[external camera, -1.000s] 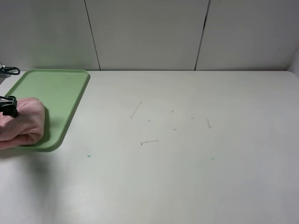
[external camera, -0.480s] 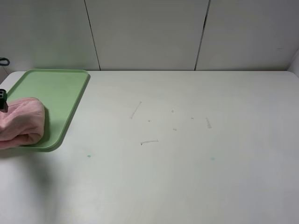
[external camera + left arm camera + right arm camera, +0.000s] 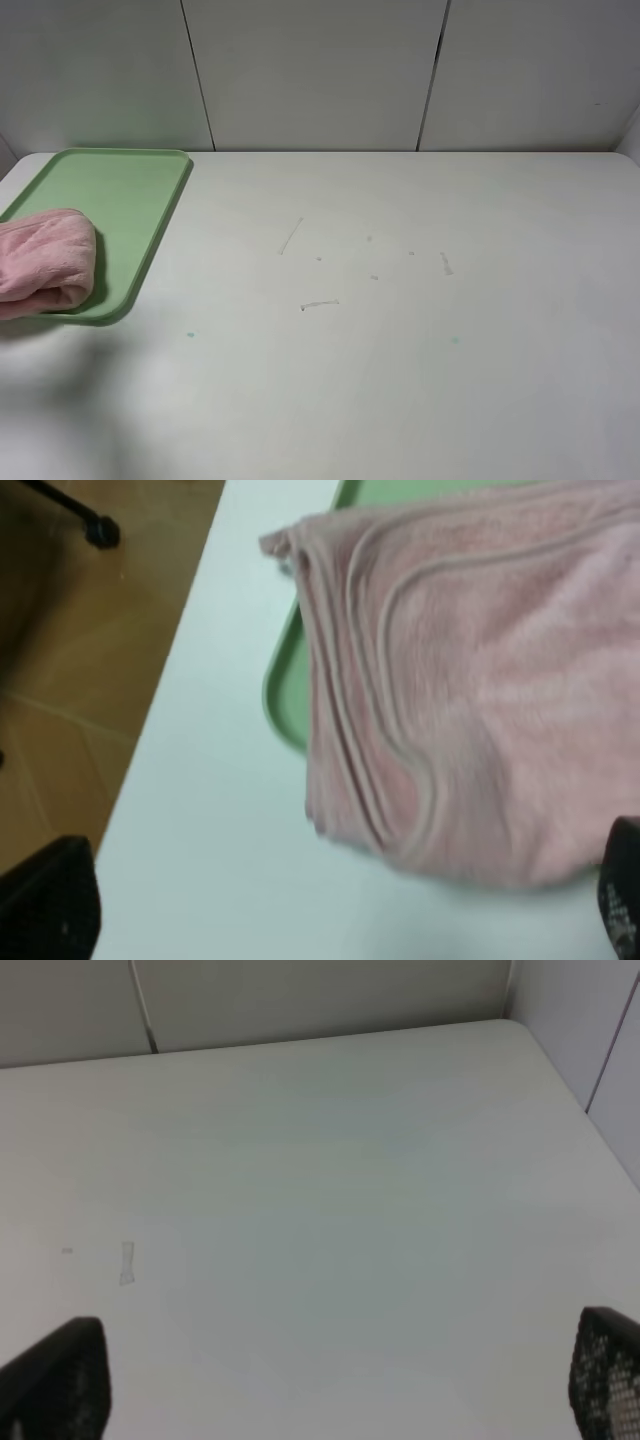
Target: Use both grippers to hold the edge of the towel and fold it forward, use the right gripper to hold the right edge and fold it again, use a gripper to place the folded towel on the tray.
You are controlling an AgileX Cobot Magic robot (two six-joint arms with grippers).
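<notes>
The folded pink towel (image 3: 42,258) lies on the near left part of the green tray (image 3: 120,195), hanging over the tray's left edge. In the left wrist view the towel (image 3: 470,680) covers a corner of the tray (image 3: 285,695) and spills onto the white table. My left gripper (image 3: 340,920) is open and empty, its fingertips (image 3: 50,900) wide apart above the table near the towel. My right gripper (image 3: 330,1380) is open and empty over bare table. Neither gripper shows in the exterior high view.
The white table (image 3: 400,330) bears a few small scuff marks (image 3: 320,303). A white panelled wall (image 3: 320,70) stands behind it. In the left wrist view the table's left edge drops to a wooden floor (image 3: 90,640).
My left gripper has drawn back off the towel and left the exterior high view at the left edge. The towel stays on the tray.
</notes>
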